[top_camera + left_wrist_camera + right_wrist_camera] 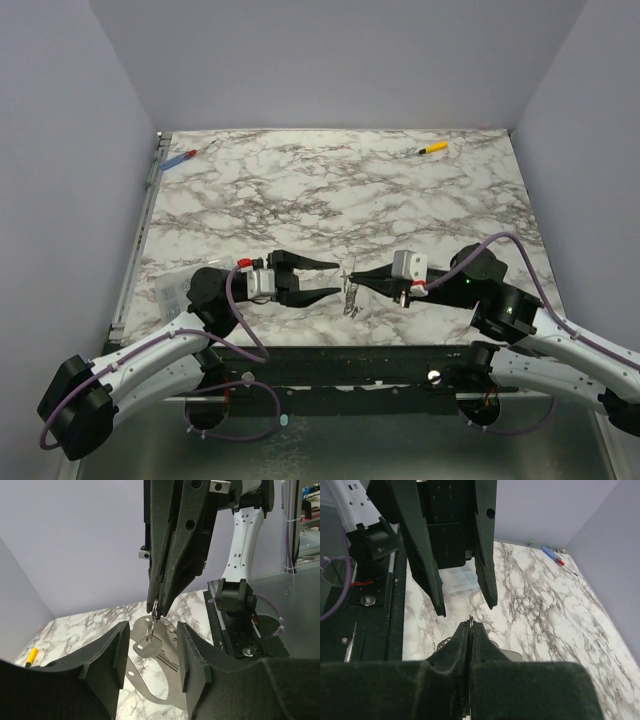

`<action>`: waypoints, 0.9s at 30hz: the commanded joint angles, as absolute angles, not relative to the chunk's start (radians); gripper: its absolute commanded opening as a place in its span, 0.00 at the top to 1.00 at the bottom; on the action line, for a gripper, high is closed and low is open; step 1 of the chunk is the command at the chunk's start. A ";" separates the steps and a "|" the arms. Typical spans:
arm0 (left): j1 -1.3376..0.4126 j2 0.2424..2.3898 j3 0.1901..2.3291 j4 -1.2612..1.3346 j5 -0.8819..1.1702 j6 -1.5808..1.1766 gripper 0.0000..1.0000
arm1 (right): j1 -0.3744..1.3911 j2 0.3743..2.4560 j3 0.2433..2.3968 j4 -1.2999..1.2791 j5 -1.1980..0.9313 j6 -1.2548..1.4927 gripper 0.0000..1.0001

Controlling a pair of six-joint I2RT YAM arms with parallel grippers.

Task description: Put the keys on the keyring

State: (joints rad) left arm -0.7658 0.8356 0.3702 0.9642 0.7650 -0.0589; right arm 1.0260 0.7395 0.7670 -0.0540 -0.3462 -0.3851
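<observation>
From above, both arms meet just inside the near edge of the table (330,190), about midway along it. The left hand (335,279) points right with its fingers spread wide, gripping nothing. The right hand (358,279) points left, pinched together at the tip. The keys (350,298) hang as a pale cluster just below that tip, between the two hands. A yellow-handled tool (433,148) lies near the far right corner and a blue-and-red tool (180,158) at the far left corner.

In the left wrist view, the left hand (151,630) gapes with its fingers either side of the keys (146,646). The right hand (156,607) comes from above, clamped on the keyring (155,611), from which a key dangles.

In the right wrist view, the right hand (470,627) has its fingers pressed together. The keyring is too small to make out here. The left hand (466,609) faces it, wide apart.
</observation>
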 commanded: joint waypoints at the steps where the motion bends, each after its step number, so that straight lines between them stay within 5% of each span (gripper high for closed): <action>1: -0.762 0.852 0.401 0.992 0.810 -0.051 0.56 | 1.028 0.745 0.808 -0.025 -0.401 -0.372 0.99; 12: -0.765 0.871 0.401 0.992 0.793 -0.039 0.64 | 1.028 0.772 0.822 -0.009 -0.436 -0.362 0.99; 27: -0.772 0.887 0.405 0.989 0.825 -0.046 0.64 | 1.028 0.785 0.825 0.034 -0.450 -0.360 0.99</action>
